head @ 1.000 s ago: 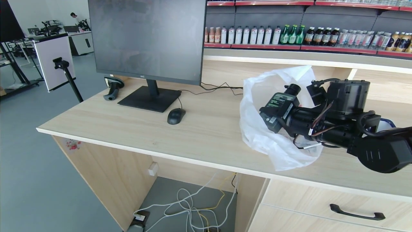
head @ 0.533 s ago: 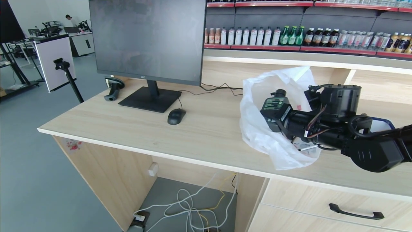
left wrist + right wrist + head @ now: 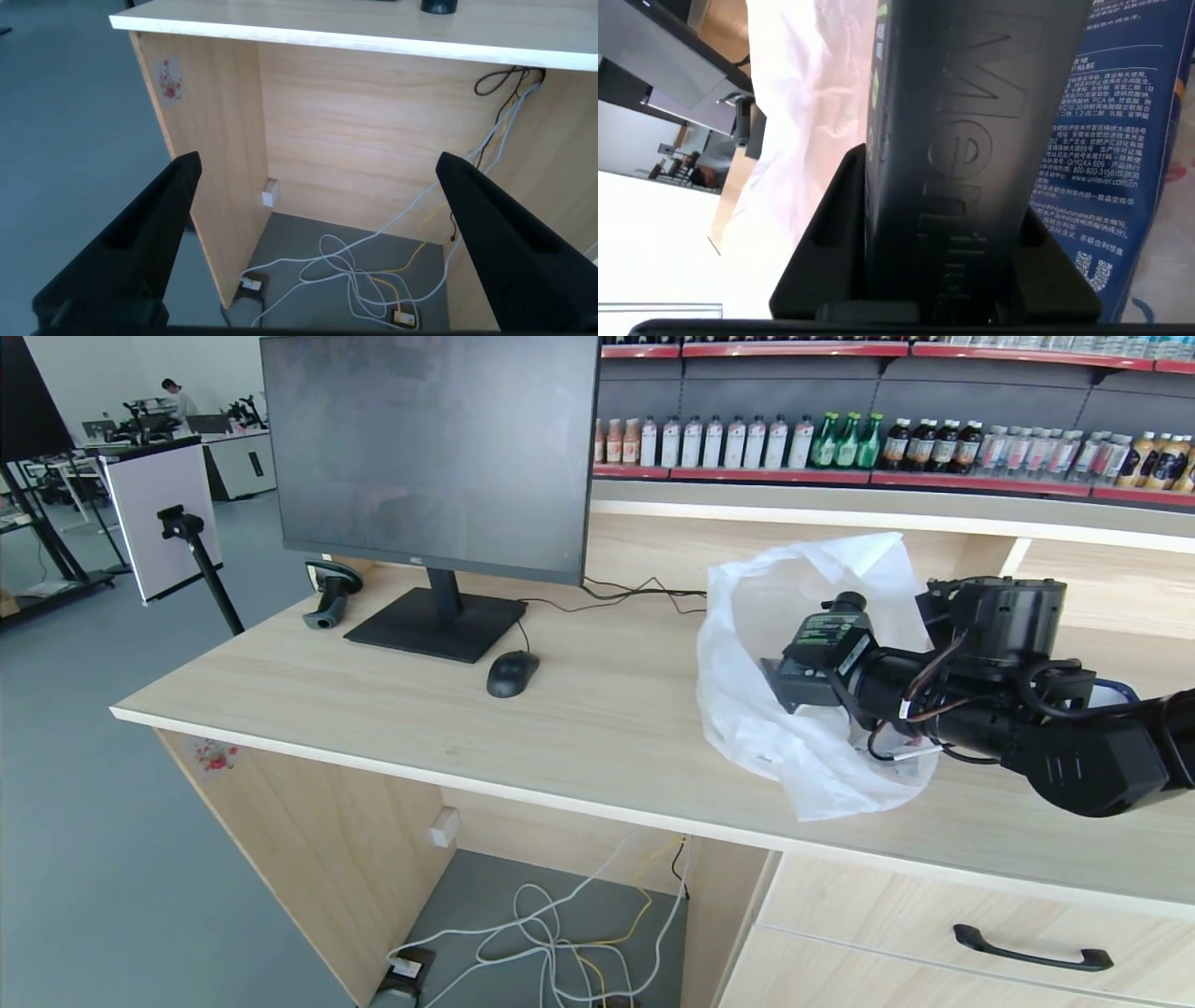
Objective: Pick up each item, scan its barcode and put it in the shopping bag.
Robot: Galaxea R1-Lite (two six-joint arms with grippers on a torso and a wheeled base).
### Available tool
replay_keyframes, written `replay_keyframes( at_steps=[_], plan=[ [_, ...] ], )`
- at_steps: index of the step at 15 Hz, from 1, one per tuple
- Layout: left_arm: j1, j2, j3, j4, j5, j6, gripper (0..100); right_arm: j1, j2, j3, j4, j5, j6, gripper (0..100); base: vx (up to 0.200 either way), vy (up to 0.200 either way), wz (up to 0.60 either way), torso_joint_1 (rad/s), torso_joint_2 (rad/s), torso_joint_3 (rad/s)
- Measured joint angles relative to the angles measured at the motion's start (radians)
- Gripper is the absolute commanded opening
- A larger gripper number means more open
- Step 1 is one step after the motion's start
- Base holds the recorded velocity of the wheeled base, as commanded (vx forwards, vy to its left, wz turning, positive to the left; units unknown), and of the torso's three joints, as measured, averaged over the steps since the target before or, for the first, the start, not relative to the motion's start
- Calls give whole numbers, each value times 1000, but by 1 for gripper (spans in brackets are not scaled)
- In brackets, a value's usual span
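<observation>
- Head view: your right gripper [image 3: 801, 679] is clamped on a dark bottle [image 3: 829, 633] and holds it at the open mouth of the shopping bag [image 3: 756, 616], above the counter [image 3: 579, 709]
- Progress, as a judgement: this item looks past its scan and is at the bagging step; release is not yet made. The scanner [image 3: 325, 590] stands well apart, beside the monitor [image 3: 429, 448], with the mouse [image 3: 511, 672] between it and the bag. You cannot tell from here whether more items wait
- Materials: the bag is thin, translucent white film, crumpled and slack, its mouth standing open unaided. The bottle is dark with a round black cap and a green-printed label. The counter is pale wood-grain laminate, flat and matte
- Left wrist view: your left gripper [image 3: 318, 187] hangs with its fingers [image 3: 140, 243] spread wide, holding nothing, below the counter's edge [image 3: 374, 33] and facing the side panel and loose cables [image 3: 374, 271] on the floor
- Right wrist view: the bottle [image 3: 971, 140] sits gripped between the black jaws of the right gripper [image 3: 943, 245]; its wall is smooth, glossy and dark with raised lettering. Just beside it lies a blue printed packet [image 3: 1125, 121], probably already bagged. The bag's white film [image 3: 813, 112] folds softly alongside
</observation>
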Motion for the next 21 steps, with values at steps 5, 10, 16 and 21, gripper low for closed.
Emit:
replay_keyframes(
  at_steps=[5,10,16,21],
  plan=[
    [-1,0,0,0,0,1,100,-11,-9,54,-6,-11,-16,100,0,0,0,0,0,0],
    [0,0,0,0,0,1,100,-9,4,62,-59,-38,-47,100,0,0,0,0,0,0],
    [-1,0,0,0,0,1,100,-11,-21,53,-132,-39,-100,100,0,0,0,0,0,0],
    [-1,0,0,0,0,-1,100,4,-164,26,-203,-33,-273,100,0,0,0,0,0,0]
  ],
)
